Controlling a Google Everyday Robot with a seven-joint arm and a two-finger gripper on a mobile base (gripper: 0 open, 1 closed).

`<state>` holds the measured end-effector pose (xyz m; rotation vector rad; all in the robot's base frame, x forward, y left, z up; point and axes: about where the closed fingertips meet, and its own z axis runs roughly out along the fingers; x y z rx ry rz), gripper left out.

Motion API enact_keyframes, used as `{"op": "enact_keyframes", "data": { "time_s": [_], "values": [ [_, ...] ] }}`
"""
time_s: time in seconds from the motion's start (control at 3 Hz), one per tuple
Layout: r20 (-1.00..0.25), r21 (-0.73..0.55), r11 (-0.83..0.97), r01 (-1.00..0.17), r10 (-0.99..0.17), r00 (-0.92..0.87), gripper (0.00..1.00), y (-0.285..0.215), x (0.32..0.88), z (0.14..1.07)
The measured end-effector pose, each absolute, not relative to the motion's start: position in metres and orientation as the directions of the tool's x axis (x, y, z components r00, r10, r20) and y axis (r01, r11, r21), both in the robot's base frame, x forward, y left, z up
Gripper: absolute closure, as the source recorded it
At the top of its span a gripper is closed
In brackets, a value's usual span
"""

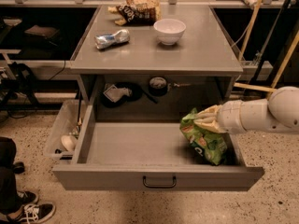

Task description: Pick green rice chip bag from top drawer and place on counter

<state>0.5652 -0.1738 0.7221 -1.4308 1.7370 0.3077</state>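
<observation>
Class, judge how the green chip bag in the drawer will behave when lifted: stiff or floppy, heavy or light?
The green rice chip bag looks crinkled, so probably floppy. It looks puffy, so likely light. With the claw at its top edge, it may sag.

Green rice chip bag (206,143) — pinched by gripper (202,121) — upright in top drawer (107,177).

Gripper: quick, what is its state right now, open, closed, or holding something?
Gripper: closed on the top edge of the green rice chip bag, over the right side of the open top drawer.
</observation>
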Motion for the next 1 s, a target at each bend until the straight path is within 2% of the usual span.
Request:
{"op": "enact_keyframes", "data": {
  "time_s": [0.33,0.67,1.0],
  "values": [
    [-0.725,-0.311,0.318,-0.896,-0.689,0.007,1.00,-0.174,0.565,0.722],
    [-0.662,-0.401,0.233,-0.886,-0.742,0.104,1.00,-0.147,0.570,0.754],
    [-0.515,-0.567,0.092,-0.818,-0.815,0.266,1.00,-0.096,0.556,0.815]
  ]
}}
